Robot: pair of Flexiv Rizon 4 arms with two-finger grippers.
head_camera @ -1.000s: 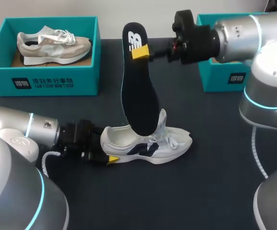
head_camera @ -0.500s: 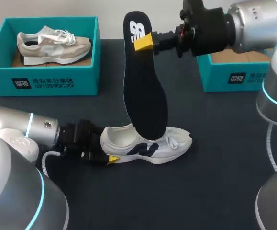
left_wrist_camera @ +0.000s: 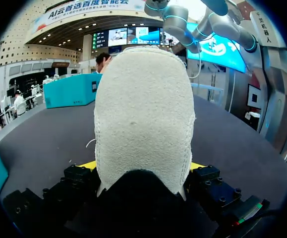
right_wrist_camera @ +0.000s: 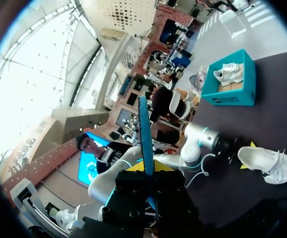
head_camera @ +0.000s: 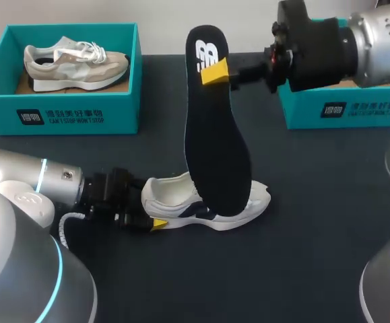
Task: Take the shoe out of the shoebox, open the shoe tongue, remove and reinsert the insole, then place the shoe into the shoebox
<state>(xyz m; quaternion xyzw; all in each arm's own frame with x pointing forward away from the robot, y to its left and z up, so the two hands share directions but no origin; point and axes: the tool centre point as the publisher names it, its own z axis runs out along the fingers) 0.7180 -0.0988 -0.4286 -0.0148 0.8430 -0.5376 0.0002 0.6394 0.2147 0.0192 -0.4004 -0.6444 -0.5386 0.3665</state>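
Since a second before, the right gripper (head_camera: 216, 73) had swung to the right and a little nearer, and the insole (head_camera: 216, 128) went with it. The shoe (head_camera: 174, 196) and left gripper (head_camera: 153, 223) had not moved.

- Right gripper: clenched on the insole's heel end, one yellow tip across the printed face. The insole hung upright, toe end down.
- From above, the toe end overlapped the shoe's middle. Could not tell whether it was fully clear of the opening.
- Left gripper: clamped on the shoe's heel from both sides, low to the table (head_camera: 316, 256). The shoe stood upright on its sole in the near middle, toe to the right.
- Shoebox (head_camera: 60, 111) at far left held a tan shoe (head_camera: 77, 60). A second shoebox (head_camera: 343, 108) at far right was partly hidden behind my right arm.

Judgement: removal looked about finished, with reinsertion due next.

- Keep the heel clamp firm so the shoe cannot tip or slide.
- Lift until the toe end surely clears the collar.
- Feed it back toe first, in line with the shoe's length and under the tongue.
- The insole looked thin and bendy. Pushing fast from the heel end could buckle it.
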